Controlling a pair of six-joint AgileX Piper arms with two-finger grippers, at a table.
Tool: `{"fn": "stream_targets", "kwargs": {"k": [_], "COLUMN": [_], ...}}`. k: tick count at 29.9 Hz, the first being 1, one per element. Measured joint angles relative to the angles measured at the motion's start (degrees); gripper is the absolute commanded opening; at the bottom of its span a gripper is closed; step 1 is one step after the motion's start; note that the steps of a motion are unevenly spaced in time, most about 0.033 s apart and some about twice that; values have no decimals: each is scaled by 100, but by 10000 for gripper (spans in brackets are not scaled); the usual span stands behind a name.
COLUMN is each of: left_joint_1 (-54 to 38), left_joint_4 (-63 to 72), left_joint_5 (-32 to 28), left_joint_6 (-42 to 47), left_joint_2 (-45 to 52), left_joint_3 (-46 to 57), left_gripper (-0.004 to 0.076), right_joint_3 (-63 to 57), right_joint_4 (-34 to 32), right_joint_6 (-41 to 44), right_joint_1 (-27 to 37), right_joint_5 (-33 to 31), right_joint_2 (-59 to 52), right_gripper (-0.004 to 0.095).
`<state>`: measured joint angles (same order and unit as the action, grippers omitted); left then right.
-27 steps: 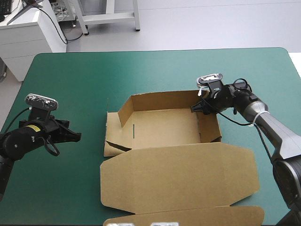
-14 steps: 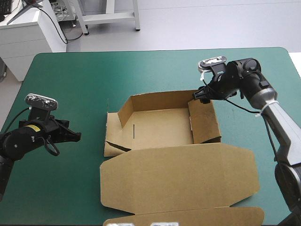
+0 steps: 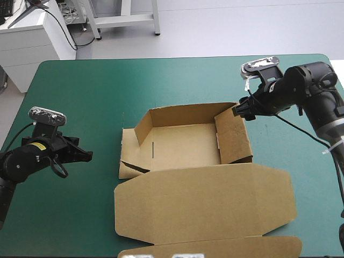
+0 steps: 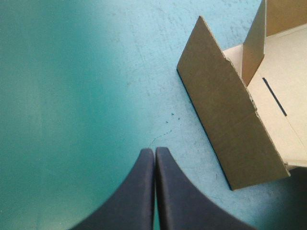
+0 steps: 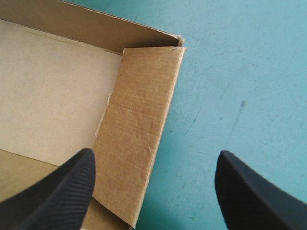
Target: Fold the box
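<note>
The brown box [image 3: 185, 145] lies mid-table as an open tray, with its far wall raised and its right wall [image 3: 234, 137] standing, tilted inward. Its lid [image 3: 204, 199] lies flat toward the near edge. My right gripper [image 3: 239, 111] hovers open by the box's far right corner, touching nothing. In the right wrist view this gripper [image 5: 156, 155] straddles the right wall [image 5: 139, 120] with a wide gap. Left of the box, my left gripper [image 3: 88, 156] hovers shut. In the left wrist view the left gripper [image 4: 154, 152] points at the box's left flap [image 4: 225, 120], a short way off.
The box's left side wall stands up. The lid's front flap [image 3: 215, 247] reaches the table's near edge. Bare teal-green cover [image 3: 80, 91] lies to the left, right and behind the box.
My right gripper has drawn back from inside the box's right wall, up and to the right. That wall now leans inward. The left arm has not moved.
</note>
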<state>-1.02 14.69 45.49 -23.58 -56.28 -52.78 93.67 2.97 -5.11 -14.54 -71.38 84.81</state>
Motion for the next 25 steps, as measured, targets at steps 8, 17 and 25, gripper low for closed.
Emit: {"fn": "stream_targets", "kwargs": {"k": [8, 17, 25], "left_joint_1": [0, 0, 0], "left_joint_4": [0, 0, 11], "left_joint_5": [6, 0, 0], "left_joint_6": [0, 0, 0], "left_joint_2": [0, 0, 0], "left_joint_3": [0, 0, 0], "left_gripper": [-9, -9, -9], "right_joint_3": [-410, -700, -700], "right_joint_4": [0, 347, 408], "right_joint_6": [31, 110, 110], "right_joint_1": [0, 0, 0], "right_joint_5": [81, 419, 600], "right_joint_2": [95, 904, 1634], "right_gripper": [649, 648, 648]}}
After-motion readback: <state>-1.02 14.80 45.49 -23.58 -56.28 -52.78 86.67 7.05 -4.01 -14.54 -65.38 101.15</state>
